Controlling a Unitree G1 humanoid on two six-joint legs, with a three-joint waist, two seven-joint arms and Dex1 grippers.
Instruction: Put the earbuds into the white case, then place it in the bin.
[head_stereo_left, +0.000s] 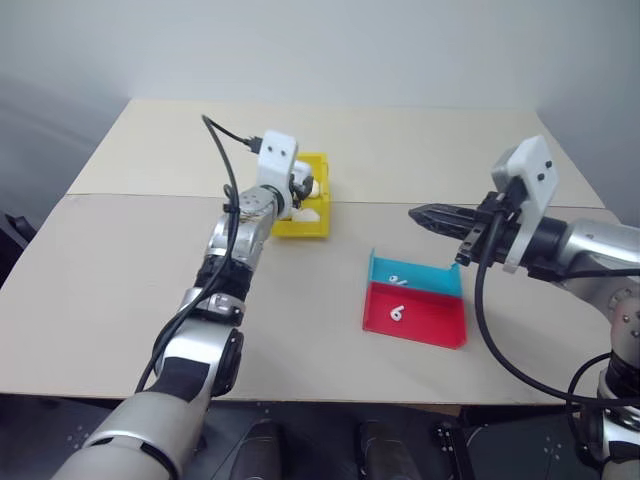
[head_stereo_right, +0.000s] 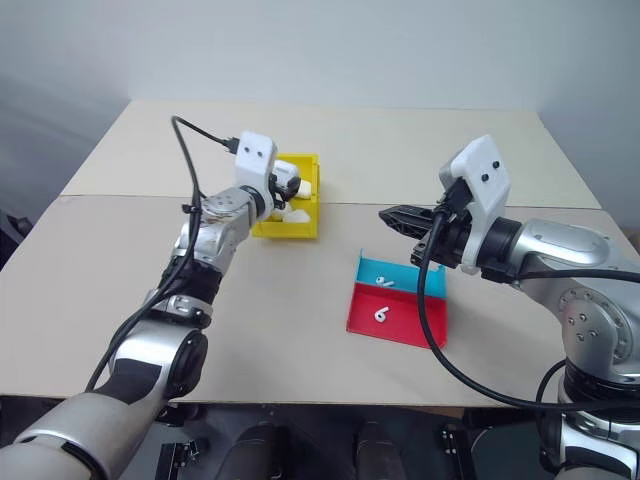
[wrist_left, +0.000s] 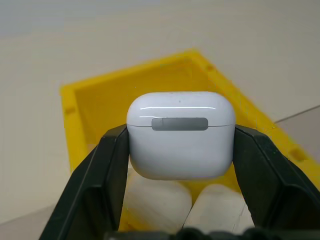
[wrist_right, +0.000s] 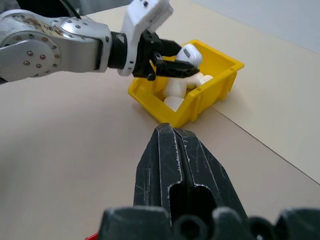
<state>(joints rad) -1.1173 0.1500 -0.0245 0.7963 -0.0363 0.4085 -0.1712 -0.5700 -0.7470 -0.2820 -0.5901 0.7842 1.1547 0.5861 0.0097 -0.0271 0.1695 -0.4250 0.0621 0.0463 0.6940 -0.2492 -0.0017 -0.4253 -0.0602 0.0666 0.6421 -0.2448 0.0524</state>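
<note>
The left gripper (wrist_left: 180, 145) clamps the white case (wrist_left: 181, 134) over the bin (head_stereo_left: 300, 222), left of the frame's centre. Lower it among the cases perhaps already inside, then release. The right gripper (head_stereo_left: 432, 215) is closed, empty.

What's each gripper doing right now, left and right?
Left gripper: closed on the white case, held over the bin.
Right gripper: shut, holding nothing.

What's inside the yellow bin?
White cases lie in the bin, under the white case held by the left gripper. The bin's floor beneath them is covered.
</note>
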